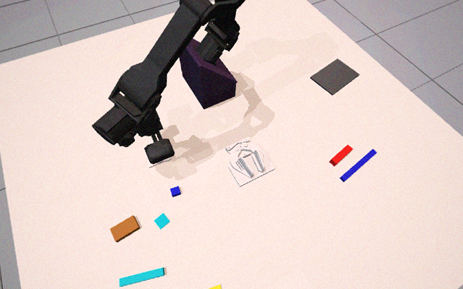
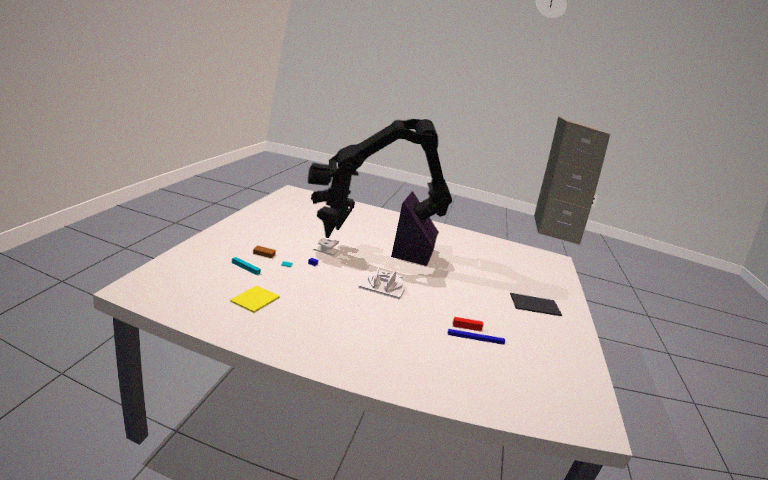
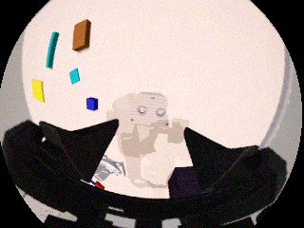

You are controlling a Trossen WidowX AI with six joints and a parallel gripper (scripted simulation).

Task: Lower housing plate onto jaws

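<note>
Above a pale table, the open pincer points down over the housing plate.

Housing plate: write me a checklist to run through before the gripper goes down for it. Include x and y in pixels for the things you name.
1. Gripper (image 1: 159, 150) (image 2: 329, 234) (image 3: 152, 127) open: ok, the fingers stand wide apart.
2. Nothing between the fingers: ok.
3. Housing plate (image 2: 326, 243) (image 3: 151, 102) in the wrist view: ok, it shows ahead of the fingertips.
4. Blue cube (image 1: 175, 191) (image 2: 313, 262) (image 3: 92, 104) out from under the fingers: ok, it lies off to one side.
5. Plate seated on the jaw stubs: not ok, it is away from the jaw assembly (image 2: 382, 292).
6. Both jaws fully on their pins: cannot tell.
</note>
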